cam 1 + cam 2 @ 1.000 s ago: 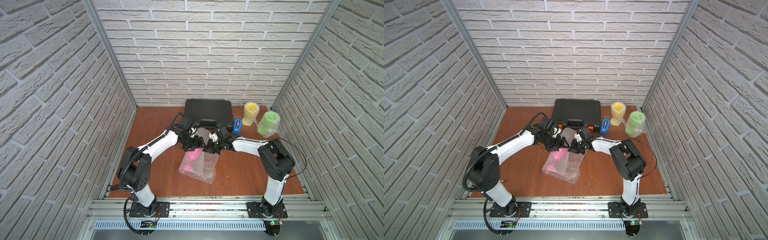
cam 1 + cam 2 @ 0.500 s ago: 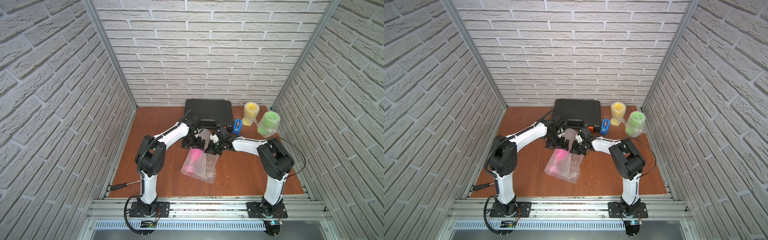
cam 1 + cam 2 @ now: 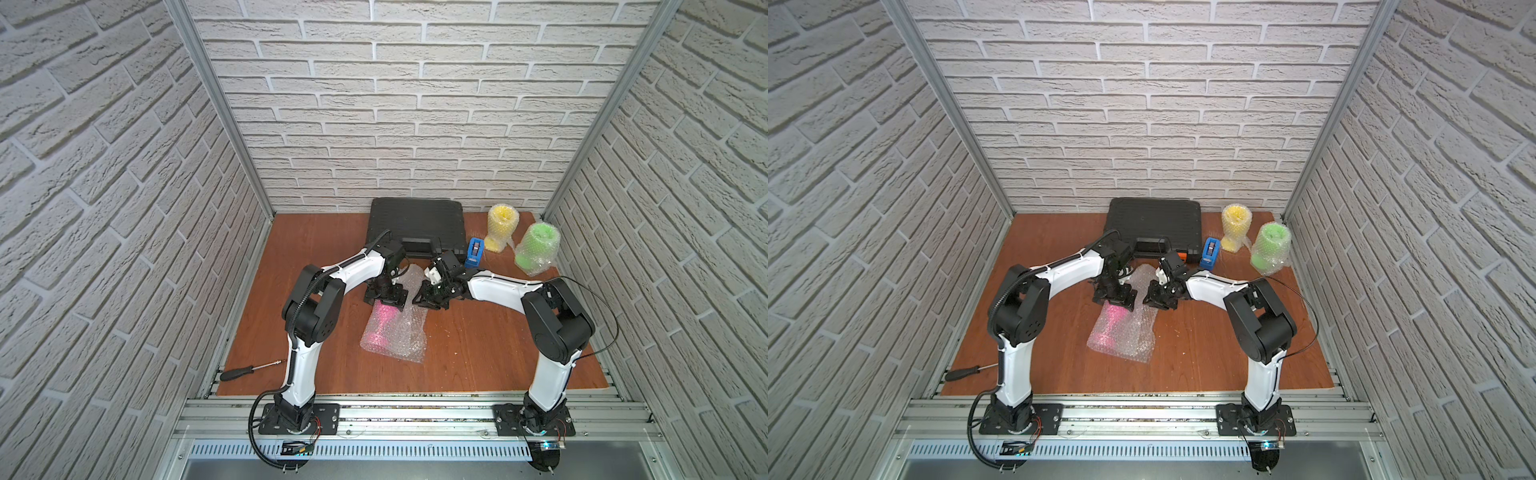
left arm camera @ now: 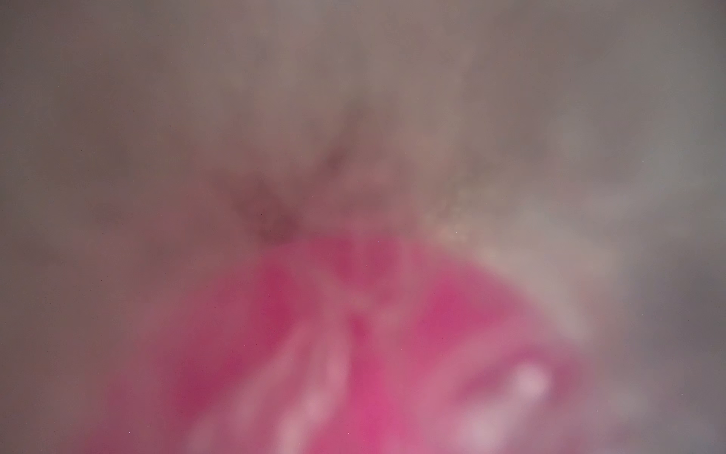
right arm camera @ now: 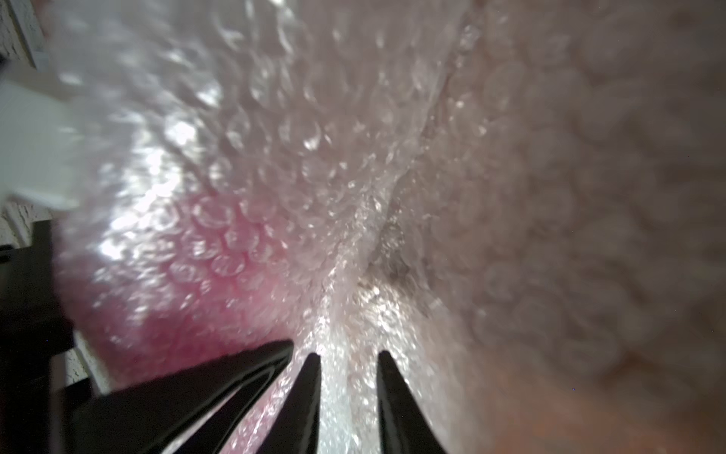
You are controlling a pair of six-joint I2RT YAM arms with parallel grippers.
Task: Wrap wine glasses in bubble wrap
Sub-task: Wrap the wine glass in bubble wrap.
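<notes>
Pink goblet (image 3: 380,328) lies mid-table on bubble wrap (image 3: 405,336), left gripper (image 3: 385,301) splayed wide over its far bowl end, hold unclear, right gripper (image 3: 420,299) slightly parted astride a wrap fold; best pinch deep, then pull flap taut leftward over goblet.

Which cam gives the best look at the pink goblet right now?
Both top views: the pink goblet lies on its side in the bubble wrap, foot and stem showing hazily through it. Right wrist shows only a pink patch through wrap; left wrist, a pink blur.
</notes>
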